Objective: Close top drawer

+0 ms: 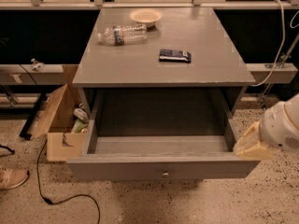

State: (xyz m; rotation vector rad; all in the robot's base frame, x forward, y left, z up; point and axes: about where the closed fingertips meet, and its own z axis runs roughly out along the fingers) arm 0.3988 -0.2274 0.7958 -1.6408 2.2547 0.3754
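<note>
The top drawer (159, 168) of the grey cabinet is pulled fully out toward me. It is empty inside, and its flat front panel carries one small round metal knob (165, 174) at centre. My gripper (252, 146) is at the right edge of the view, a white arm ending in a tan part that sits against the drawer's front right corner. The lower drawers are hidden under the open drawer.
On the cabinet top (117, 64) lie a plastic bottle (122, 34), a shallow bowl (145, 17) and a dark flat packet (174, 55). An open cardboard box (60, 125) with items stands on the floor to the left. A cable (51, 190) and a shoe (11, 177) lie at lower left.
</note>
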